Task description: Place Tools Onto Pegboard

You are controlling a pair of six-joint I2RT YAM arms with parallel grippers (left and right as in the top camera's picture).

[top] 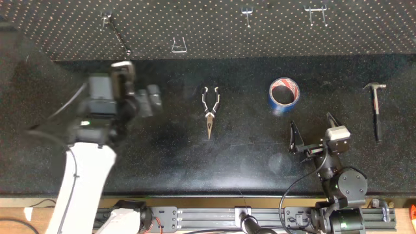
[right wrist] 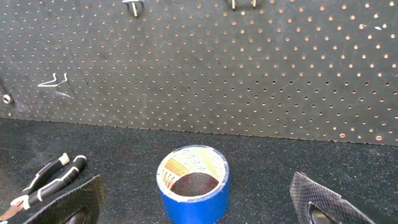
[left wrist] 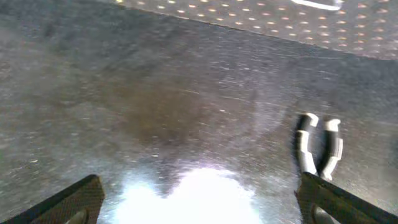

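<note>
White-handled pliers (top: 210,110) lie mid-table, jaws toward the front edge. A roll of blue tape (top: 284,93) stands to their right, and a hammer (top: 376,107) lies at the far right. My left gripper (top: 151,101) hovers left of the pliers; its wrist view shows it open (left wrist: 199,211) over bare mat, the pliers' handles (left wrist: 317,146) just past one finger. My right gripper (top: 314,131) stands open near the front, holding nothing. In its wrist view the gripper (right wrist: 196,208) faces the tape (right wrist: 193,183), with the pliers (right wrist: 46,180) off to one side.
The pegboard (top: 214,26) rises along the table's back. A slim tool (top: 117,32) hangs at its left. Bare hooks sit at the middle (top: 179,45), upper middle (top: 246,13) and upper right (top: 316,13). The black mat between the tools is open.
</note>
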